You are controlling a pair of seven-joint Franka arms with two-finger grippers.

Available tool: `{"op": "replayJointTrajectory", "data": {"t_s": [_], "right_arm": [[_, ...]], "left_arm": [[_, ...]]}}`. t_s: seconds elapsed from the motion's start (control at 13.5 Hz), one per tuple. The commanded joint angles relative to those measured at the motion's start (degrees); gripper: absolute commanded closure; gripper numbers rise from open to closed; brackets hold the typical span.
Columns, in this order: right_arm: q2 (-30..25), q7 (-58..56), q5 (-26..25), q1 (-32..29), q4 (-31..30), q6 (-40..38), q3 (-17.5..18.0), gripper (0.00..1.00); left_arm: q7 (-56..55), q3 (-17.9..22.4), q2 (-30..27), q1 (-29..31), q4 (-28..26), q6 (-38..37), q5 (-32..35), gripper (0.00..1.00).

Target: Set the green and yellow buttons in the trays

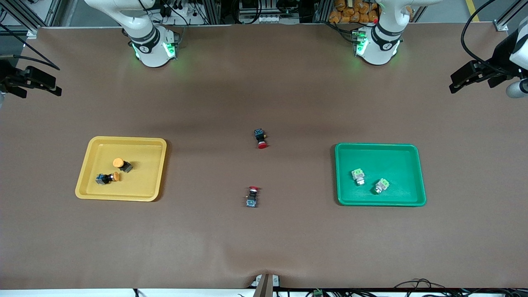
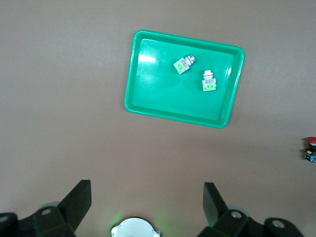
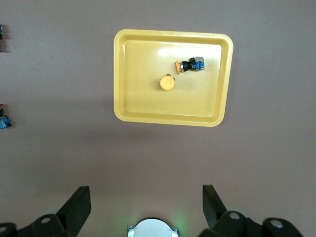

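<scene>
**Yellow and green buttons lie in matching trays, both jaws spread wide**

Front view: brown sheet covers the bench (image 1: pixel 264 247). Taking the bench as a clock face with 12 at the robots' bases, the yellow tray (image 1: pixel 140 185) lies at 9 o'clock, toward the right arm's end. It holds the two yellow buttons: one (image 1: pixel 122 164) near the tray's middle, the other (image 1: pixel 107 177) just beside it at about 7 o'clock, tipped on its side. The green tray (image 1: pixel 396 159) lies at 3 o'clock, toward the left arm's end. The two green buttons (image 1: pixel 358 176) (image 1: pixel 381 185) lie in it, near each other but apart. Two red-capped switches stay on the bare bench between the trays: one (image 1: pixel 260 138) near the centre, the other (image 1: pixel 252 196) at 6 o'clock from it, nearer the camera. Both arms wait. The right jaws hang over the bench edge at about 10 o'clock, the left jaws over the edge at about 2 o'clock.

Left wrist view: the left jaws stand open and hold nothing, their fingers (image 2: pixel 79 202) well apart. The green tray (image 2: pixel 158 94) shows whole, with both green buttons inside.

Right wrist view: the right jaws are likewise open and hold nothing, fingers (image 3: pixel 79 205) far apart. The yellow tray (image 3: pixel 143 89) shows whole and carries both yellow buttons, one cap-up, one on its side.
</scene>
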Motion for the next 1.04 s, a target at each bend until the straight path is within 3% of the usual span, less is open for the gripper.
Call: {"op": "replayJointTrajectory", "data": {"t_s": [0.0, 0.96], "right_arm": [[-0.5, -0.4, 0.2, -1.1, -0.5, 0.2, 0.7, 0.0], [-0.6, -1.6, 0.1, -1.8, -0.5, -0.2, 0.7, 0.0]], "left_arm": [[0.9, 0.1, -0.1, 0.3, 0.2, -0.3, -1.2, 0.0], [1.0, 0.2, -0.1, 0.6, 0.0, -0.4, -1.1, 0.0]]}}
